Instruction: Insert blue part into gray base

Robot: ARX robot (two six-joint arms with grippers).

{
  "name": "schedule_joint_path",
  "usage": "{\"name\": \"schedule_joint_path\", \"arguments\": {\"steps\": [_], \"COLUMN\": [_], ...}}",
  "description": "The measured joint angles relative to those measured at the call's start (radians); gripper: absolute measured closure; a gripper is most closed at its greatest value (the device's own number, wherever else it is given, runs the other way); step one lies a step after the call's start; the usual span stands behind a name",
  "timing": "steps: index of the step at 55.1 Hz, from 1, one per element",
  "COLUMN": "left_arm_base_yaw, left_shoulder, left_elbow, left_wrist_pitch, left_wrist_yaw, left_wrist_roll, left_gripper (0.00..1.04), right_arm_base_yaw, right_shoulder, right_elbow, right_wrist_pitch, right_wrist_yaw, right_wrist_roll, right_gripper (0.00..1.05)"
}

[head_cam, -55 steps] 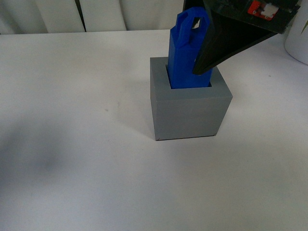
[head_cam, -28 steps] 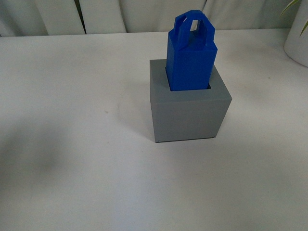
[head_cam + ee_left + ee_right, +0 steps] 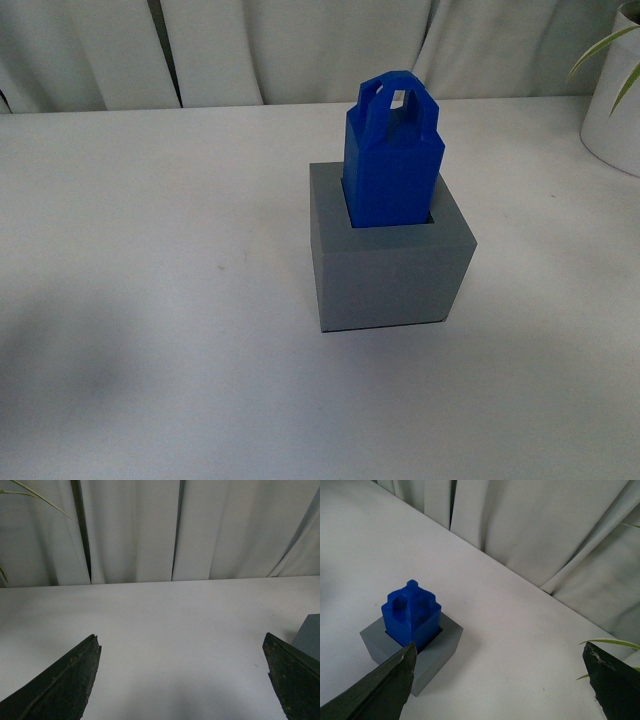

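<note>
The blue part (image 3: 392, 160) stands upright in the recess of the gray base (image 3: 390, 270) on the white table, its loop handle on top. Most of its height rises above the base. The right wrist view shows the blue part (image 3: 411, 614) seated in the gray base (image 3: 432, 657) from above and apart. My right gripper (image 3: 502, 652) is open and empty, raised away from the block. My left gripper (image 3: 182, 642) is open and empty over bare table; a corner of the gray base (image 3: 309, 637) shows beside one finger. Neither gripper shows in the front view.
A white plant pot (image 3: 612, 110) with green leaves stands at the table's far right. White curtains (image 3: 300, 50) hang behind the table's far edge. A leaf tip (image 3: 610, 642) shows in the right wrist view.
My right gripper was beside the blue part two seconds ago and has since left the front view. The blue part stays in the base. The view has shifted slightly.
</note>
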Motion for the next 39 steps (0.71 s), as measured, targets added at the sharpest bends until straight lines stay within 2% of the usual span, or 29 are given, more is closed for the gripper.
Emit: {"name": "schedule_joint_path", "arguments": {"steps": [2, 4, 6, 9, 11, 14, 19, 30, 34, 39], "left_arm_base_yaw": [0.0, 0.0, 0.0, 0.0, 0.0, 0.0, 0.0, 0.0, 0.0, 0.0], "left_shoulder": [0.0, 0.0, 0.0, 0.0, 0.0, 0.0, 0.0, 0.0, 0.0, 0.0], "left_elbow": [0.0, 0.0, 0.0, 0.0, 0.0, 0.0, 0.0, 0.0, 0.0, 0.0], "left_wrist_pitch": [0.0, 0.0, 0.0, 0.0, 0.0, 0.0, 0.0, 0.0, 0.0, 0.0], "left_wrist_yaw": [0.0, 0.0, 0.0, 0.0, -0.002, -0.001, 0.001, 0.0, 0.0, 0.0], "left_wrist_roll": [0.0, 0.0, 0.0, 0.0, 0.0, 0.0, 0.0, 0.0, 0.0, 0.0], "left_gripper": [0.06, 0.06, 0.06, 0.06, 0.06, 0.06, 0.06, 0.06, 0.06, 0.06], "right_arm_base_yaw": [0.0, 0.031, 0.053, 0.05, 0.043, 0.026, 0.005, -0.025, -0.074, -0.106], "right_shoulder": [-0.001, -0.015, -0.037, -0.068, -0.086, -0.118, -0.183, -0.272, -0.309, -0.348], "right_elbow": [0.0, -0.05, -0.13, -0.216, -0.251, -0.297, -0.386, -0.477, -0.506, -0.533], "right_wrist_pitch": [0.001, 0.134, 0.316, 0.461, 0.502, 0.534, 0.552, 0.553, 0.547, 0.535], "right_wrist_yaw": [0.001, 0.169, 0.38, 0.552, 0.602, 0.62, 0.592, 0.559, 0.493, 0.489], "right_wrist_roll": [0.008, 0.087, 0.183, 0.303, 0.335, 0.384, 0.429, 0.442, 0.444, 0.447], "right_gripper": [0.07, 0.13, 0.22, 0.33, 0.38, 0.47, 0.7, 1.03, 1.02, 1.03]}}
